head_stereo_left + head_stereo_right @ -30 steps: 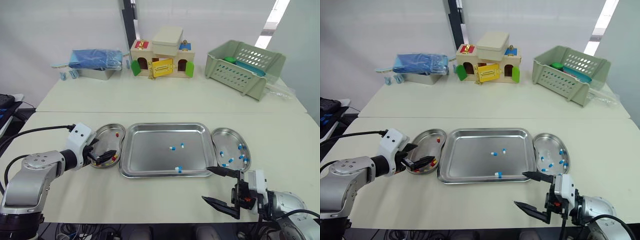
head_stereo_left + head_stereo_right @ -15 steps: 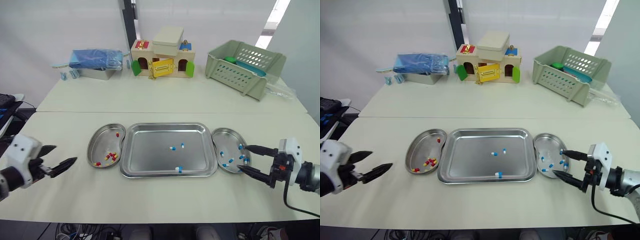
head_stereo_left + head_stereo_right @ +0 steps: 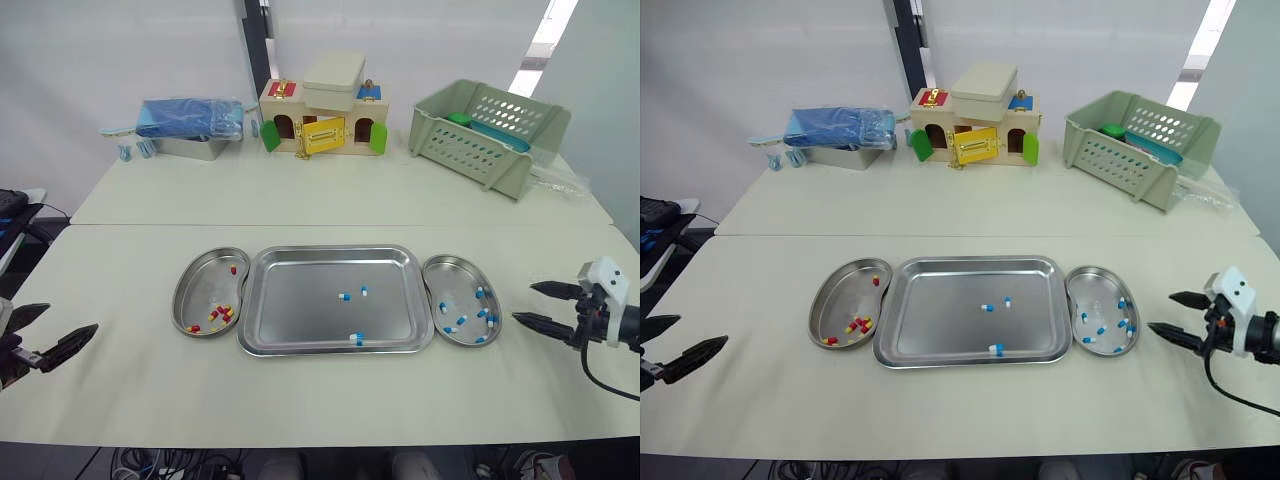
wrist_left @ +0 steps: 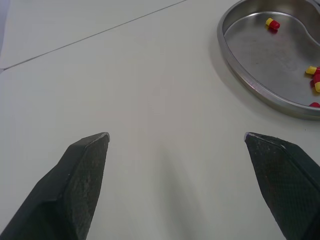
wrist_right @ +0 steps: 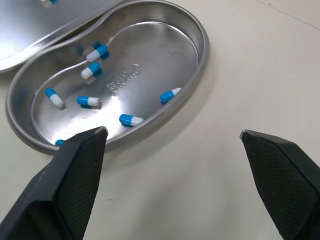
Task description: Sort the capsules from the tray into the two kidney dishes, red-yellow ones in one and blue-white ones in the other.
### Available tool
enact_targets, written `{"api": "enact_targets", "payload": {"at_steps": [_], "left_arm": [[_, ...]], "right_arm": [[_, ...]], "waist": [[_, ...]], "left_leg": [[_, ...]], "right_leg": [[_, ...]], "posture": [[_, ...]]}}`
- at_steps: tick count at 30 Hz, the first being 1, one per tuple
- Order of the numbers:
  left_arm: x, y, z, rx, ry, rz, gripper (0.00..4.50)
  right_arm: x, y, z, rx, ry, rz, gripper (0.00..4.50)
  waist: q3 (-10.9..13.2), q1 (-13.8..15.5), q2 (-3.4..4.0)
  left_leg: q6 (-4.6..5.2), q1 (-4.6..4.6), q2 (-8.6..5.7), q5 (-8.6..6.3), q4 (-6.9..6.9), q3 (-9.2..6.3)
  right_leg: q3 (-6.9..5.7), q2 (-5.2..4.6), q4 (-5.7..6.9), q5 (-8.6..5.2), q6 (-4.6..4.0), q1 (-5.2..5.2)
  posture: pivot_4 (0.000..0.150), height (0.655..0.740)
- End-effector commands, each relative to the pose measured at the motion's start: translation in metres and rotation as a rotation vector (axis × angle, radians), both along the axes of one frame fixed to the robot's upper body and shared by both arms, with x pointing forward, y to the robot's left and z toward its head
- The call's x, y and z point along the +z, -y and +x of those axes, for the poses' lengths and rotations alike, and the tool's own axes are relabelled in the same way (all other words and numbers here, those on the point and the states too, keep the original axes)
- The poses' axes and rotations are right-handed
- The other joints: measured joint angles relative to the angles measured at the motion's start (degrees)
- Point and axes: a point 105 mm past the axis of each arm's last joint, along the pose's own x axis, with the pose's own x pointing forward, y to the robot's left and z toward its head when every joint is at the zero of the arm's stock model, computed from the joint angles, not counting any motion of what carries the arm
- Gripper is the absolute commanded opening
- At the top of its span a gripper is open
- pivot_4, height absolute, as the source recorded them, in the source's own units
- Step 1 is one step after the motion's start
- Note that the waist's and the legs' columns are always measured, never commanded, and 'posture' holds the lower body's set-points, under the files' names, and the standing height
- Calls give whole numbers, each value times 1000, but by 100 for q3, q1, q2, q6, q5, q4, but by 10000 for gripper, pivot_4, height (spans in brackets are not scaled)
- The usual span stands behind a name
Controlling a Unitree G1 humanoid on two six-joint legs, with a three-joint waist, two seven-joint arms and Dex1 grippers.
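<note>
The tray (image 3: 300, 310) lay in the middle of the near surface (image 3: 330, 400). The left kidney dish (image 3: 203, 285) sat close against one short side and the right kidney dish (image 3: 452, 281) against the other. I could not tell whether their rims touched.

Three blue-white capsules (image 3: 344, 296) lay in the tray: two close together near the middle, and one right at the rim nearest the robot. The red-yellow capsules (image 3: 220, 314) lay in the left kidney dish, most in a loose cluster and one alone toward its far end. More blue-white ones were scattered over the right kidney dish.

The left claw (image 3: 72, 316) hung out by the surface's left edge with its fingers spread wide and nothing between them. It was well apart from the left kidney dish, with bare surface under it. The right claw (image 3: 522, 302) was likewise spread and empty. It pointed at the outer rim of the right kidney dish, near it but not touching.

A broad bare strip ran between the tray's front rim and the surface's near edge (the widest open room there). A seam crossed behind the tray. Well beyond it stood a toy house (image 3: 322, 115), a green basket (image 3: 490, 125) and a blue bundle (image 3: 190, 116).
</note>
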Motion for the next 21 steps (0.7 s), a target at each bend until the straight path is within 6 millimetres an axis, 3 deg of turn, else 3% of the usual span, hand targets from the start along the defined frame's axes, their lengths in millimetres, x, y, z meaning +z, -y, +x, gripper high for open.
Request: {"api": "enact_targets", "payload": {"at_steps": [1,4,9,13,21], "left_arm": [[13,-2,-1,9,48,28,44752],[13,2,1,-5,65,17,44752],[13,29,5,-90,117,-21,44752],[12,66,4,-192,234,-18,44752],[-14,145,-26,-441,263,-143,44752]], "right_arm": [[10,5,0,14,28,-33,45000],[10,6,1,17,35,-39,45000],[9,9,3,14,41,-45,45000],[14,12,10,19,67,-71,45000],[19,17,14,34,81,-100,45000]], "waist": [[0,0,0],[0,0,0],[0,3,0],[0,0,2],[-1,11,2]], "left_leg": [[0,0,0,0,0,0],[0,0,0,0,0,1],[0,0,1,0,1,2],[-1,0,2,0,1,5],[-2,0,3,1,3,12]], "right_leg": [[0,0,0,0,0,0],[1,0,1,0,0,0],[1,-1,0,0,0,1],[2,-2,0,0,0,2],[5,-4,-4,0,0,5]], "posture": [[1500,7400],[1500,7400],[1500,7400],[1500,7400],[1500,7400]]}}
